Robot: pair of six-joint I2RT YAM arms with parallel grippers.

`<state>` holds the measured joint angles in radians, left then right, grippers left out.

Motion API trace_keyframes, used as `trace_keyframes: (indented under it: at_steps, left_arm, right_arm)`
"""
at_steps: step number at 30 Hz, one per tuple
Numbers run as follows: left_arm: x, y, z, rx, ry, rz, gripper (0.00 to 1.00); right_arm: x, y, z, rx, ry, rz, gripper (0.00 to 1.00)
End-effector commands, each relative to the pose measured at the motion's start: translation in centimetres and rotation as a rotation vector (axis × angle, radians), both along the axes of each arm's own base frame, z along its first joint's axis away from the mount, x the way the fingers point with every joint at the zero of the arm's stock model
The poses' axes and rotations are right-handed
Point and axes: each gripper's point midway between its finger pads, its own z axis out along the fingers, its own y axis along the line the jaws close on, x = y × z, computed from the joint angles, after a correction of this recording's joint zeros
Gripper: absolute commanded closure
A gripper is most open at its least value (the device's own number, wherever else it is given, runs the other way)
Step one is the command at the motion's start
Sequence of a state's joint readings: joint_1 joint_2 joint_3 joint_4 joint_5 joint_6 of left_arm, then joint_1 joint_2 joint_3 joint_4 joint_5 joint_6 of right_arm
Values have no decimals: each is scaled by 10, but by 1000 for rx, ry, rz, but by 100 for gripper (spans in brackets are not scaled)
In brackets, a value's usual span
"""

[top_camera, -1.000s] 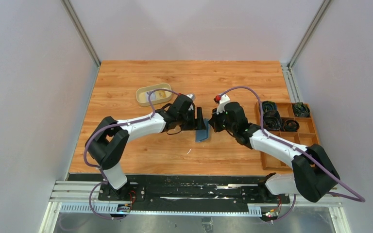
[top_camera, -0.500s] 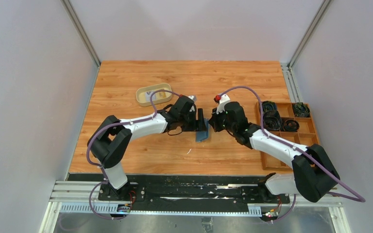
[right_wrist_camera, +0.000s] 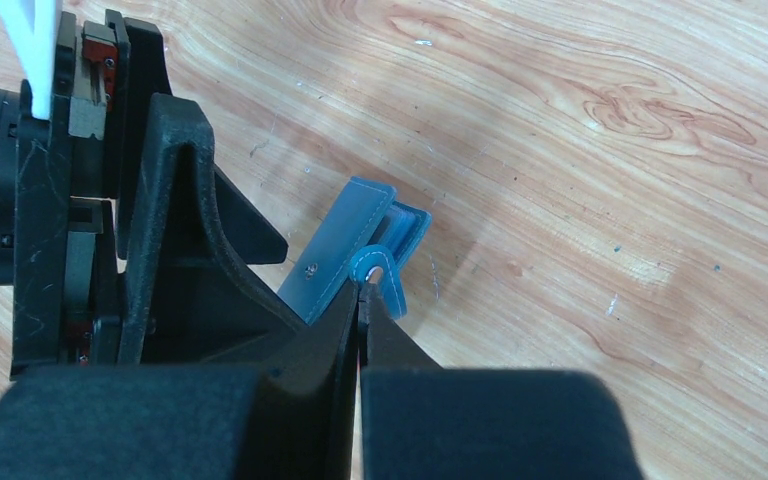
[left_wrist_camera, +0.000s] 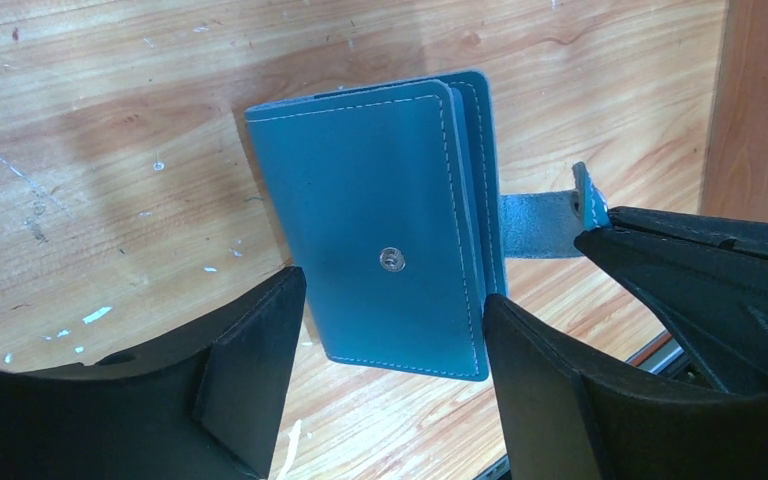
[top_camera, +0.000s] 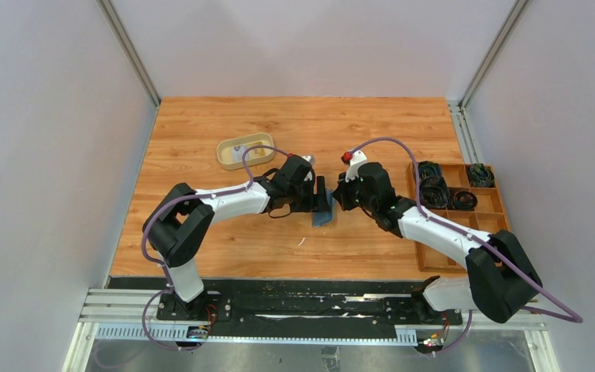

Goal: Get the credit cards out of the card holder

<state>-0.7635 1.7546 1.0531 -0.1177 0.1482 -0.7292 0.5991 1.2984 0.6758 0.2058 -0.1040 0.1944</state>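
Left wrist: card holder (left_wrist_camera: 390,265) between open left claw (left_wrist_camera: 390,385); right claw (right_wrist_camera: 362,300) pinches its tab (left_wrist_camera: 550,222).

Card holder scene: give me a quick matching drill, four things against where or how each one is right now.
Things:
1. card holder
2. closing tab
3. tan oval tray
4. wooden box

States:
A. at the table's right edge, dark cables in its compartments
B. pinched in the right gripper's shut jaws
C. far left part of the table, a pale item inside
D. folded, snap stud showing, between the left gripper's open jaws

Pairs: 1-D, 2-B, 3-C, 4-A
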Motion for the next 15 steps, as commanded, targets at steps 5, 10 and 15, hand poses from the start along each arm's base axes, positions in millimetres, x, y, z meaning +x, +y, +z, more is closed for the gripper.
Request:
trace_keyframes:
  at_steps: [5,10,15]
  left_arm:
    - [-2,5,1,31,-9,5,28]
    - [-2,7,6,36,-21,2,28]
    - [-2,10,8,45,-41,-11,29]
  right_arm:
    - [4,-4,16,7,-26,-8,100]
    - [3,-4,16,6,-28,-5,100]
    - [1,-4,15,11,-25,-2,100]
